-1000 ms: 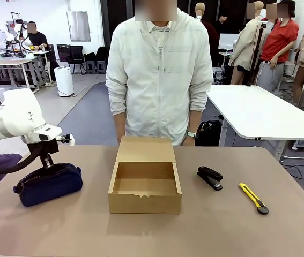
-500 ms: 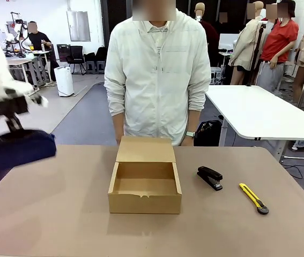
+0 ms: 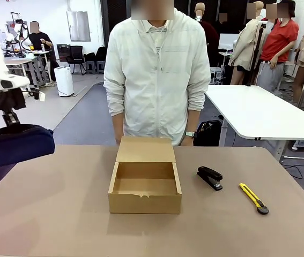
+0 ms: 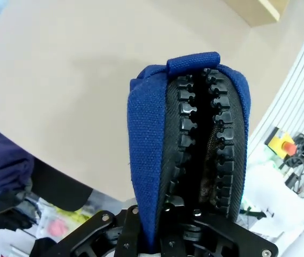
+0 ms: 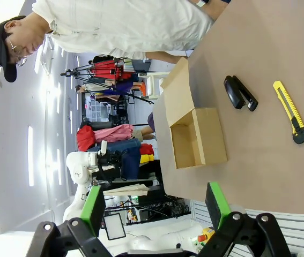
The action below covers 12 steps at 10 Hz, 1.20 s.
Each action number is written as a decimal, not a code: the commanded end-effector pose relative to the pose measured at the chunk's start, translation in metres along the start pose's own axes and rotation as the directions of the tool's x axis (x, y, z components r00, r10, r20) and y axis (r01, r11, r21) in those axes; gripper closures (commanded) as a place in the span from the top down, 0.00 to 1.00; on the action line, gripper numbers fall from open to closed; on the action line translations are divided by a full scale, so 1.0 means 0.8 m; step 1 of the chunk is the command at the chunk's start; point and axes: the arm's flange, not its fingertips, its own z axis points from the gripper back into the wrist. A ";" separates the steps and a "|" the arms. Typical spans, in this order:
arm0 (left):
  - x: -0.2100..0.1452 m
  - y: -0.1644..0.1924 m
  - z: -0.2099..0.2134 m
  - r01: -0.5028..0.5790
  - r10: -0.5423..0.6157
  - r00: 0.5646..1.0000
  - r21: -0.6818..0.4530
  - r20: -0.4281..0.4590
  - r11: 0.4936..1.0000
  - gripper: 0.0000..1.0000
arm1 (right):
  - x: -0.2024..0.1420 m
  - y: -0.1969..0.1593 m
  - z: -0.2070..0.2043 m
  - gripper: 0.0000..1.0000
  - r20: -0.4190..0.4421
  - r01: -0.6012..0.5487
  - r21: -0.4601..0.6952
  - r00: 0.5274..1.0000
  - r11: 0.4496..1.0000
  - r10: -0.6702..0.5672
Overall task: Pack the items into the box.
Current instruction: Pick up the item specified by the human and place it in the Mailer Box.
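The navy pouch (image 3: 15,145) hangs in the air over the table's left edge, with my left gripper (image 3: 8,116) shut on its top. In the left wrist view the pouch (image 4: 146,139) rises from between the fingers, zipper facing the camera. The open cardboard box (image 3: 145,199) sits mid-table with its lid flap standing at the back. To its right lies the black stapler (image 3: 209,177). My right gripper (image 5: 154,206) is open, high above the table, holding nothing, looking sideways across the table and the room.
A yellow-and-black utility knife (image 3: 253,198) lies right of the stapler, also seen as the knife (image 5: 288,110) in the right wrist view. A person in a white jacket (image 3: 157,75) stands at the table's far edge, behind the box. Bare tabletop (image 3: 66,209) lies between pouch and box.
My left gripper has lifted the pouch off the table, up and to the left. Box, stapler and knife have not moved.
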 end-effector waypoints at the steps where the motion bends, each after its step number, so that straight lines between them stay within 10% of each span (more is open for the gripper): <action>1: -0.005 -0.003 0.016 -0.003 0.003 1.000 0.004 0.005 1.000 0.00 | 0.001 0.003 0.001 1.00 0.000 -0.010 0.012 1.000 1.000 0.010; 3: 0.095 0.010 0.004 0.518 -0.518 0.852 0.028 0.069 0.855 0.00 | 0.001 0.003 0.001 1.00 0.000 -0.010 0.012 1.000 1.000 0.010; 8: 0.385 -0.111 -0.007 0.806 -0.806 0.592 0.017 0.008 0.592 0.00 | 0.001 0.003 0.001 1.00 0.000 -0.010 0.012 1.000 1.000 0.010; 12: 0.498 -0.253 -0.004 0.657 -0.625 0.725 0.021 -0.290 0.753 0.00 | 0.001 0.003 0.001 1.00 0.000 -0.010 0.012 1.000 1.000 0.010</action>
